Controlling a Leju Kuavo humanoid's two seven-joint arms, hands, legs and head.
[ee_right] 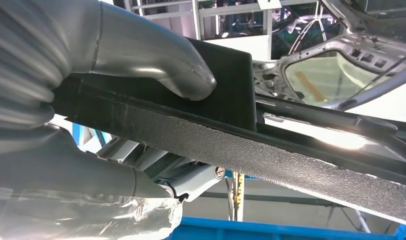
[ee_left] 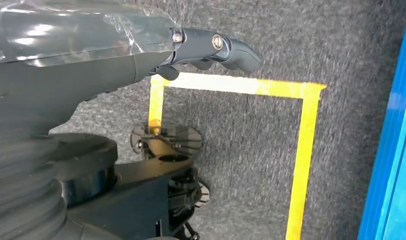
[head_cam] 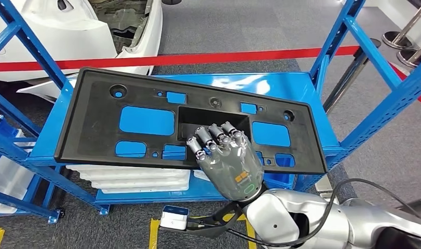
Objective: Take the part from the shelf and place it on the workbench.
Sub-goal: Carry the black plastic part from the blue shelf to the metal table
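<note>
Floor was grey carpet (head_cam: 239, 31), w/ yellow tape lines (ee_left: 303, 150) marking a box on it near the rack's foot. A red barrier tape (head_cam: 198, 58) ran across the room behind the rack. Far left, beyond that tape, sat a white car body panel (head_cam: 73, 26). Far right, chrome stanchion bases (head_cam: 400, 41) stood on the carpet.

The blue shelf rack (head_cam: 301, 85) filled the mid scene: slanted blue uprights both sides, flat blue top deck. On its lower level, left of centre, lay a stack of white moulded parts (head_cam: 140, 179); more white pieces showed in the neighbouring blue frame at far left (head_cam: 5, 176).

The black part (head_cam: 94, 109), a long flat plastic panel w/ rectangular cut-outs, small round holes and a recessed pocket in the middle, was over the top deck, tilted, blue showing through its openings. Whether its far edge was touching the deck I couldn't tell.

Right hand (head_cam: 226, 158) gripped the part at its near long edge, by the centre pocket: fingers (head_cam: 213, 136) curled over the top into the recess; in the right wrist view the thumb (ee_right: 180, 75) pressed on one face and the rest of the hand lay against the other face, clamping the textured edge.

Left hand (ee_left: 140, 55) hung beside the body above the carpet and tape, holding nothing, dark fingers (ee_left: 226, 47) extended and relaxed.
</note>
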